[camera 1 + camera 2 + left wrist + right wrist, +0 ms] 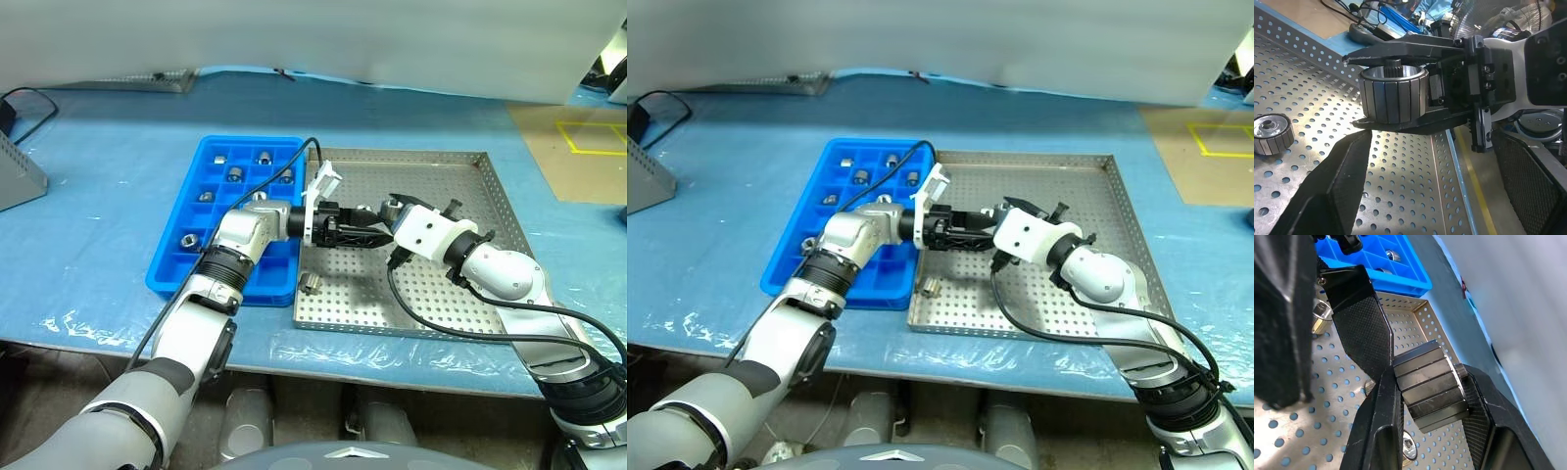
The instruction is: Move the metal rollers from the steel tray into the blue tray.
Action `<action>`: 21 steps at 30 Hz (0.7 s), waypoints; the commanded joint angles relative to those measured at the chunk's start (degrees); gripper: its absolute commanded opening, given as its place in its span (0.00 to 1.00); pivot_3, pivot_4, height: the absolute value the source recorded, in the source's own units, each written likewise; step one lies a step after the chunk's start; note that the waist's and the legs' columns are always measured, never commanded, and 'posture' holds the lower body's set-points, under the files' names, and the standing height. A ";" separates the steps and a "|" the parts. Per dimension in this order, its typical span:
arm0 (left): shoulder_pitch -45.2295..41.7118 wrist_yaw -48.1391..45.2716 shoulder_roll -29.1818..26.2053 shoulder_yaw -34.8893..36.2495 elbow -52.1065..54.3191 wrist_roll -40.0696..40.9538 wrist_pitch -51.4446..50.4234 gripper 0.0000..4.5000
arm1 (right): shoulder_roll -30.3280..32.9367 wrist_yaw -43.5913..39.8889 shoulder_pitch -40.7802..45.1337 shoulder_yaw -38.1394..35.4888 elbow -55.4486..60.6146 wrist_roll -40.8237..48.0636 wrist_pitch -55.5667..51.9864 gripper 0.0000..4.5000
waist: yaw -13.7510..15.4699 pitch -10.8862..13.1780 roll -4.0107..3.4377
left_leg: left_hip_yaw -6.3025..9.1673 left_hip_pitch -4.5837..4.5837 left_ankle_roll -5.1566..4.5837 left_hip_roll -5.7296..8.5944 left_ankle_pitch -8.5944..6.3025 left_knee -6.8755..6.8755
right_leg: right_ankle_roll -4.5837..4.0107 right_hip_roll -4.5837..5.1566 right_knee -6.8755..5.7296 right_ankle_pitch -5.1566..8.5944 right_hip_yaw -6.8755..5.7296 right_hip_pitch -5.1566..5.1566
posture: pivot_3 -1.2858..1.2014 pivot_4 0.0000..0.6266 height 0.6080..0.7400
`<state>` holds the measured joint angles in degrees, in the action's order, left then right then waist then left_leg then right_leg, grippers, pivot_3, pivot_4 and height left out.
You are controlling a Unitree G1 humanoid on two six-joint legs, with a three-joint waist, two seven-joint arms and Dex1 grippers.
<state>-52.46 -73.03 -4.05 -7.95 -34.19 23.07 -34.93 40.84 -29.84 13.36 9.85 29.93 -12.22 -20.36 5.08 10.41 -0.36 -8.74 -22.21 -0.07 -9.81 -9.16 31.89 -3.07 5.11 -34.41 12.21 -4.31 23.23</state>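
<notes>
Right gripper clamps 1 ribbed silver-grey metal roller by flat ends; left gripper gapes empty alongside. Roller looks heavy, rigid, slick: grip ribbed wall squarely.

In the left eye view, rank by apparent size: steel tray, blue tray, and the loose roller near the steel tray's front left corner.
1. Steel tray, largest.
2. Blue tray, clearly narrower.
3. Loose roller, by far the smallest.
</notes>
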 commanded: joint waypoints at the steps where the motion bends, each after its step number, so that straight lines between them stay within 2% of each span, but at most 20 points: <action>1: -1.68 0.50 1.11 1.78 0.72 1.62 0.43 0.90 | -0.49 -0.91 0.16 -0.15 0.93 -0.46 1.82 0.27 | -0.02 0.00 0.00 | 0.00 0.00 -0.01 0.00 0.00 0.01 | 0.00 0.00 0.00 0.00 0.00 0.00 | 0.48 0.24 1.00; 6: -2.86 1.01 0.87 4.26 -0.39 2.80 -0.14 0.90 | -0.68 -1.82 -1.34 -0.64 0.70 -0.67 2.28 0.27 | -0.51 0.00 0.01 | 0.00 -0.01 -0.01 -0.01 -0.01 0.04 | 0.00 0.00 -0.01 0.00 -0.01 -0.01 | 0.47 0.24 1.00; 14: -2.04 -2.38 -1.82 3.02 1.04 1.25 2.59 0.90 | -1.26 -2.70 -1.56 -1.18 0.67 -0.90 2.00 0.27 | -1.09 0.01 0.01 | 0.00 -0.01 -0.12 -0.02 -0.04 0.09 | 0.00 0.00 0.00 0.00 0.00 -0.03 | 0.48 0.24 1.00; 21: -0.07 -1.36 0.57 0.73 1.61 0.26 3.65 0.90 | -1.40 -3.53 -0.73 -1.35 0.96 -0.98 1.85 0.27 | -1.08 0.01 0.01 | 0.00 -0.04 -0.16 -0.02 -0.07 0.17 | 0.00 0.01 0.00 0.00 0.00 -0.05 | 0.48 0.24 1.00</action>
<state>-51.89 -74.38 -4.31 -6.95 -34.82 22.65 -31.69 39.65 -33.36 11.64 9.77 29.43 -13.06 -18.98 4.00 10.42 -0.35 -8.75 -22.26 -0.25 -9.83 -9.24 32.08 -3.08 5.12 -34.40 12.21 -4.31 23.18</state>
